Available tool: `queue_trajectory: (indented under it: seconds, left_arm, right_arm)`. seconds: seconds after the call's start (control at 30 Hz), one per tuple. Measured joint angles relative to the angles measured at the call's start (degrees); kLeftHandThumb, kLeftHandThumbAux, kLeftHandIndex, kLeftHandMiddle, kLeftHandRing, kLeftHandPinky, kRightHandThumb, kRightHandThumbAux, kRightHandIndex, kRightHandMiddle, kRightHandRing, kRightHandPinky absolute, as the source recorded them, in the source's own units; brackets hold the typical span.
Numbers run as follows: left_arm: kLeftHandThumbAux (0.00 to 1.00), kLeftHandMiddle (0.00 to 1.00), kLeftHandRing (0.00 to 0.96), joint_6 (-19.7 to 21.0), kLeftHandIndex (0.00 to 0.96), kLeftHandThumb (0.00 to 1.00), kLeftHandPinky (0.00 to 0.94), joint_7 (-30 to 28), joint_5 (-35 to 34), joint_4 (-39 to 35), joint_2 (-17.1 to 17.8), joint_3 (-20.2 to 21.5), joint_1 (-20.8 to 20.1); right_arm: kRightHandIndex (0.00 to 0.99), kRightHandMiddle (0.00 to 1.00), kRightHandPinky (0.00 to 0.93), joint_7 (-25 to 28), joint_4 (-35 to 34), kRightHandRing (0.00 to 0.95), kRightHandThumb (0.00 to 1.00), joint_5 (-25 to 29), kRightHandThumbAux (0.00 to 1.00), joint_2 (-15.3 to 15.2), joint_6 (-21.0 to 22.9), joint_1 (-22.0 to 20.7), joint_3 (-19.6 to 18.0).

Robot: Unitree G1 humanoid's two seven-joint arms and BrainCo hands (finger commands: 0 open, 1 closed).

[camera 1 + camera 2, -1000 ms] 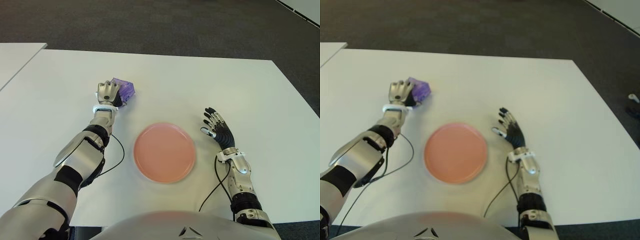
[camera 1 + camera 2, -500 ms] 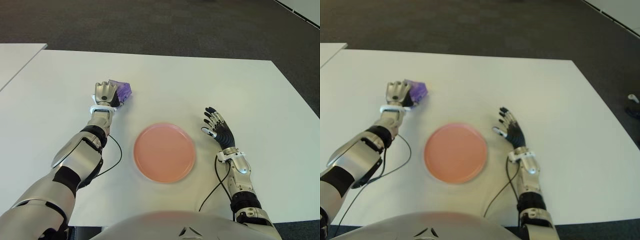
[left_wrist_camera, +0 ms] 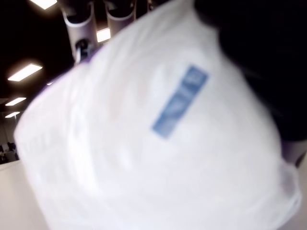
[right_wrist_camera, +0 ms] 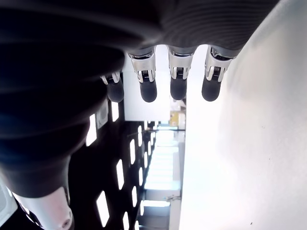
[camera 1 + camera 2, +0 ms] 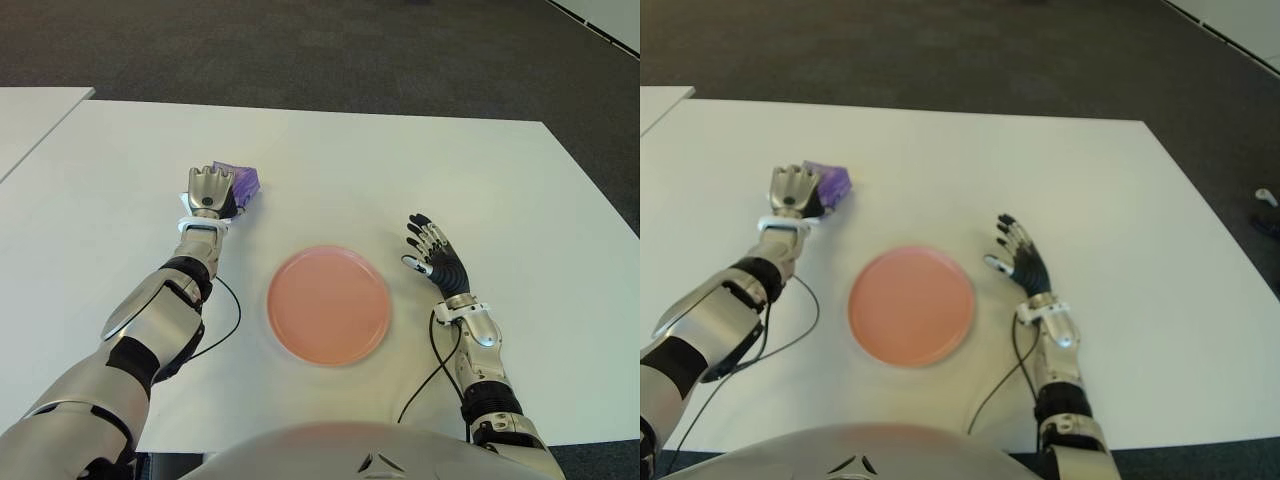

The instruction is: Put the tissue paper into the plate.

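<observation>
The tissue paper (image 5: 236, 182), a small pack with a purple wrapper, was seen at the fingertips of the left hand (image 5: 208, 190), partly under that hand and sticking out on its right side. In the left wrist view the pack (image 3: 158, 139) filled almost the whole picture, white with a blue label, and was pressed close against the palm. The fingers appeared to be curled over the pack, so it was judged to be grasped, although it could not be told whether it was already lifted from the table (image 5: 400, 170). The plate (image 5: 329, 304), pink and round, was placed nearer to the robot than the left hand and to its right, well apart from the pack. The right hand (image 5: 432, 257) was shown just beside the plate, on its right side, with the fingers spread and nothing held.

For this step to be done well, the grip should be kept firm but gentle, because the soft pack could be squeezed out. The pack should be raised clear of the table before it is carried over the plate rim, and released only above the centre.
</observation>
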Motion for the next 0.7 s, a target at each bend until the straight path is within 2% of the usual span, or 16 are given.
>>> queue_trajectory:
  seconds: [0.13,0.37,0.7]
  left_arm:
    - [0.689,0.833,0.846,-0.42,0.435,0.731,0.890,3.16,-0.03,0.03,-0.03,0.23,0.81]
    - [0.689,0.822,0.834,-0.75,0.439,0.736,0.869,12.56,-0.03,-0.26,-0.69,0.37,1.63]
    - [0.691,0.842,0.848,-6.61,0.445,0.743,0.873,19.11,-1.54,-1.71,-1.50,2.04,1.42]
  right_arm:
    - [0.000,0.000,0.000,0.00,0.00,0.000,0.000,0.09,0.751,0.00,0.00,-0.01,-0.03]
    - [0.000,0.000,0.000,0.39,0.50,0.000,0.000,0.52,0.756,-0.22,-0.04,-0.42,-0.29]
    - [0.000,0.000,0.000,0.58,1.58,0.000,0.000,0.64,0.753,-0.67,-0.84,-1.46,-0.33]
